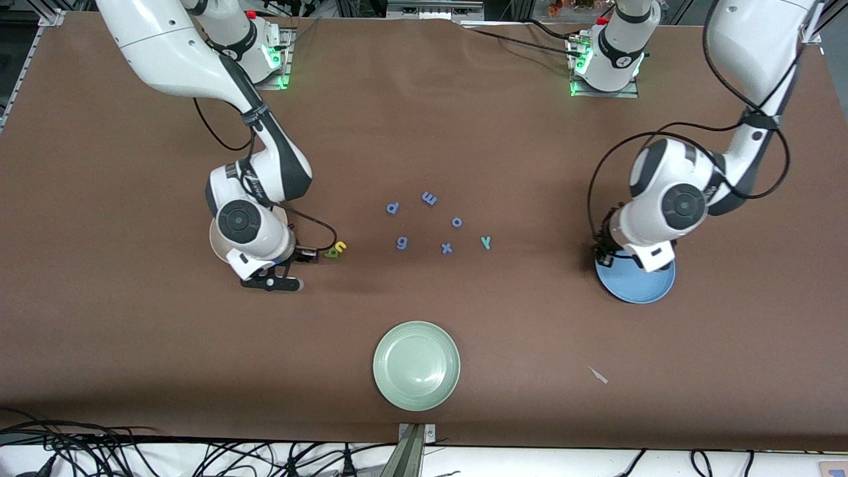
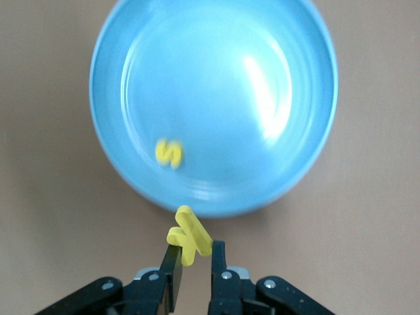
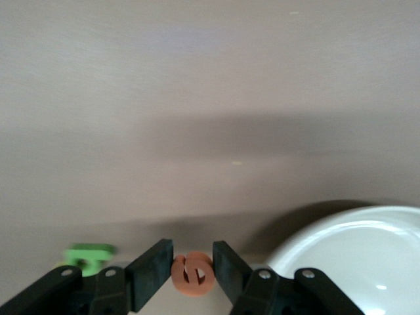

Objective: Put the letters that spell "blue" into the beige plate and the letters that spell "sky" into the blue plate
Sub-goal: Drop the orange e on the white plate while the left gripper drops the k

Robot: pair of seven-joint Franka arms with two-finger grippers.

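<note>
Pale green plate (image 1: 416,365): nearest the front camera.

Left gripper (image 2: 191,252): over the blue plate's (image 2: 213,105) rim; fingers (image 2: 172,261) clamped on yellow "k" (image 2: 189,235), which juts out past the fingertips. Yellow "s" (image 2: 168,152) lies in that plate.

Right gripper (image 3: 192,262): beside the beige plate (image 3: 354,252); fingers partly closed, gripping orange "e" (image 3: 193,274) between them.

Green "b" (image 3: 88,255), yellow "u" (image 1: 340,248): on table near right gripper.

Teal "y" (image 1: 485,242): mid-table, among blue letters (image 1: 429,197).

High front camera, two wrist close-ups
</note>
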